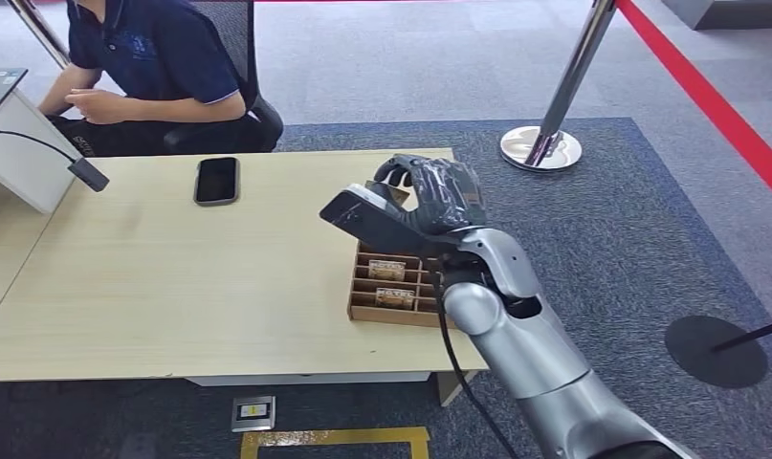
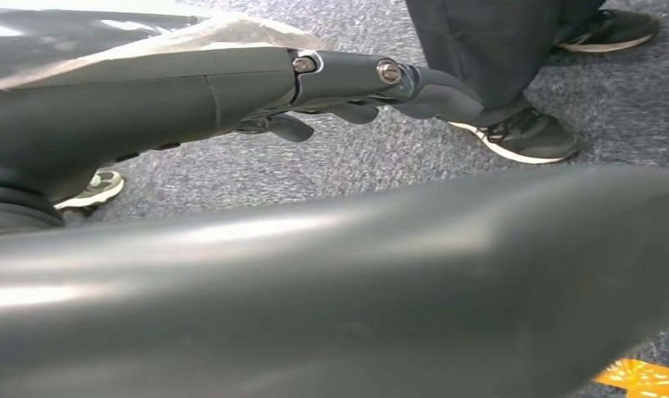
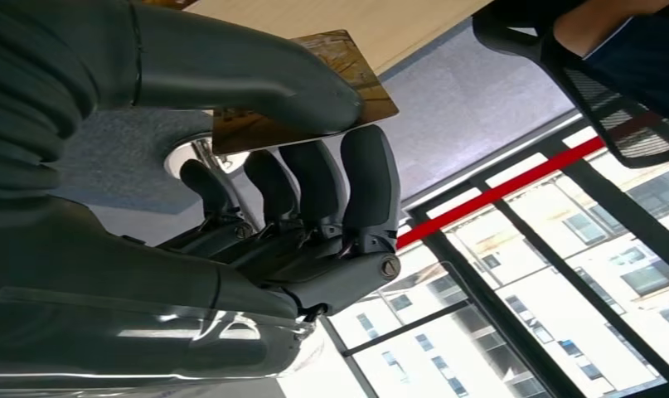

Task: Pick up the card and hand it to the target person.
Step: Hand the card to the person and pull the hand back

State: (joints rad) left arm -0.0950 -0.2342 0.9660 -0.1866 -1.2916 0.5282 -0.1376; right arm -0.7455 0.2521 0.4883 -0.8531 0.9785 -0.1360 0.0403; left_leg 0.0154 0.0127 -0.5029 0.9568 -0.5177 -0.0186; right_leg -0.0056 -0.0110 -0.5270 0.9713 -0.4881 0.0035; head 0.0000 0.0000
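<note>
table: light wood table (image 1: 171, 277) across left and centre of the head view, bare top mostly.
person: seated person (image 1: 143, 57) at upper left of the head view, behind the table's far edge, forearm resting near the corner; likely the target, my guess only.
right arm: silver arm comes in from lower right, hand raised over the table's right end.
right hand: right hand (image 1: 430, 196) above the tray, fingers curled round the card, thumb pressed on its top face, fingers under it in the right wrist view.
card: card (image 3: 347, 79) pinched between thumb and fingers, upper centre of the right wrist view, brownish and glossy, one corner poking out past the thumb; clear of the tray.
tray: cardboard divider tray (image 1: 363, 301) at centre-right of the head view, just below the hand, more cards lying in its slots.
phone: black phone (image 1: 217, 180) flat on the table, upper centre-left, well apart from the hand.
left hand: left hand (image 2: 372, 87) hangs over grey carpet, fingers loosely bent, nothing in them as far as I can see.
progress: pick-up looks done, card lifted out. Left: carry it across toward the person and pass it over. Roughly halfway, I judge.
</note>
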